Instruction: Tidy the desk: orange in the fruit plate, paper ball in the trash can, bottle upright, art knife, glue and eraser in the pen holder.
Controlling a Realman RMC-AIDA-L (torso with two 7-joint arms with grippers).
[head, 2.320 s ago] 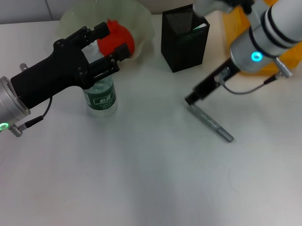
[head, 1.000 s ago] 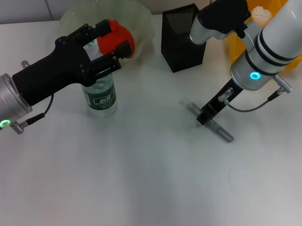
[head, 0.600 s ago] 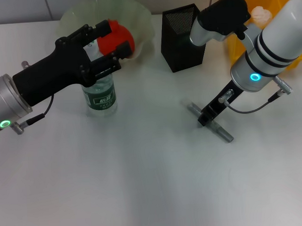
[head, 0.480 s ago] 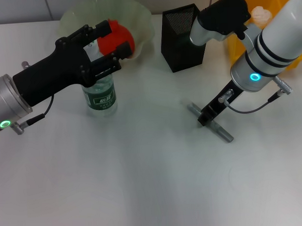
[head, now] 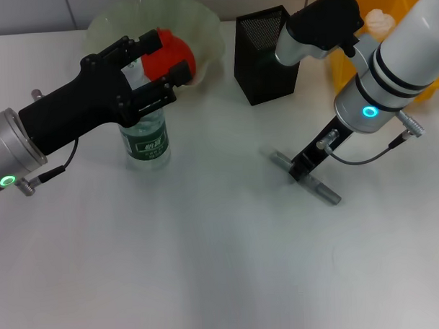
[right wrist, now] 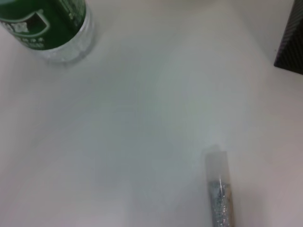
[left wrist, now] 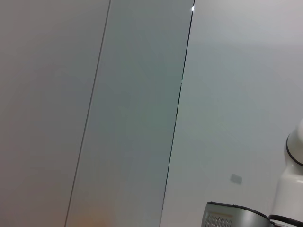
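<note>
Just in front of the black mesh pen holder (head: 268,53), toward the robot, the art knife (head: 307,179) lies flat on the white table (head: 208,266). The right claw (head: 300,167) sits down on the knife's middle, seemingly to grasp it for the pen holder; whether it has clamped cannot be told. Farther from the pen holder, the left claw (head: 160,64) hangs idle with fingers apart, empty, above the upright green-labelled bottle (head: 146,138), beside the fruit plate (head: 200,28).

Pen holder (head: 267,54): black metal mesh. Bottle (head: 146,138): clear glossy plastic. Art knife (head: 306,177): grey metal.
</note>
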